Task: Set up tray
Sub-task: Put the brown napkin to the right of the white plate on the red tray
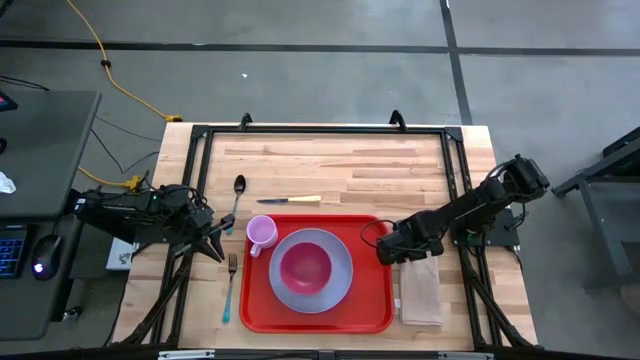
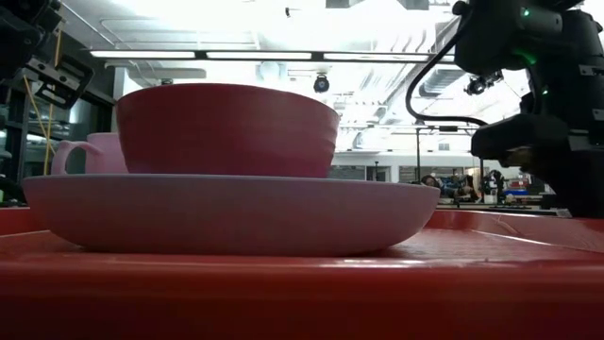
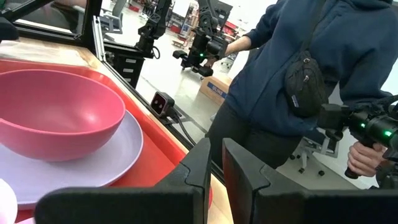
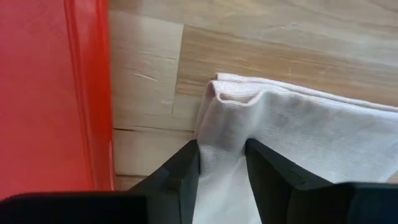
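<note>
Tray (image 1: 375, 310) lay at the table's (image 1: 400, 160) near middle, carrying plate (image 1: 340, 290), bowl (image 1: 305, 267) and cup (image 1: 262, 233). The right gripper (image 4: 222, 163) sat just beside its right rim, fingers pinching a fold of the napkin (image 4: 311, 137). The left gripper (image 3: 216, 163) hung off the tray's left edge, fingers nearly together, empty.
</note>
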Controlling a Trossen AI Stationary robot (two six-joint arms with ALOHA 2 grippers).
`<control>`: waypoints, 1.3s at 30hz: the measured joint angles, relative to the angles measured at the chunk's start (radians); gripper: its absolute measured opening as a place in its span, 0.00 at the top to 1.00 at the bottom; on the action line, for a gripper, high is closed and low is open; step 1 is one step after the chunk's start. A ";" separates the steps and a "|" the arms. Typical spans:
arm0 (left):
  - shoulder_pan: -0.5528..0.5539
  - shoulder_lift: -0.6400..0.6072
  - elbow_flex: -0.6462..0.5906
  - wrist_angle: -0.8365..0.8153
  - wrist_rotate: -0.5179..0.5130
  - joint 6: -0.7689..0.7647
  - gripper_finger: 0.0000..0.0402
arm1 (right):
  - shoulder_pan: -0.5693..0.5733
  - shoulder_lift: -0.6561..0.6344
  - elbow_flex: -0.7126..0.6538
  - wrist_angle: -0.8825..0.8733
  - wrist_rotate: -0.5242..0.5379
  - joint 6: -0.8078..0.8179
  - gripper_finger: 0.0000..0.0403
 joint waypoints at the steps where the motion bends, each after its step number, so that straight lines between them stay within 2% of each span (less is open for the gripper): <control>1: 0.000 0.000 0.000 0.000 -0.001 0.000 0.82 | 0.000 0.000 0.000 -0.001 0.004 0.000 0.74; 15: 0.000 0.000 0.000 0.000 -0.002 0.000 0.82 | 0.000 0.002 -0.001 -0.022 0.024 0.005 0.98; 23: 0.000 0.000 0.000 0.000 -0.002 0.000 0.82 | 0.000 -0.008 -0.003 -0.018 -0.002 0.001 0.99; 26: 0.000 0.000 0.000 0.000 -0.002 0.000 0.82 | -0.002 -0.040 -0.006 -0.018 -0.011 0.004 0.99; 33: 0.000 0.000 0.000 0.000 -0.001 0.000 0.82 | -0.028 -0.153 -0.006 -0.012 0.052 -0.024 1.00; 39: 0.000 0.000 0.000 0.000 -0.001 0.002 0.82 | -0.061 -0.227 -0.006 -0.024 0.032 -0.093 1.00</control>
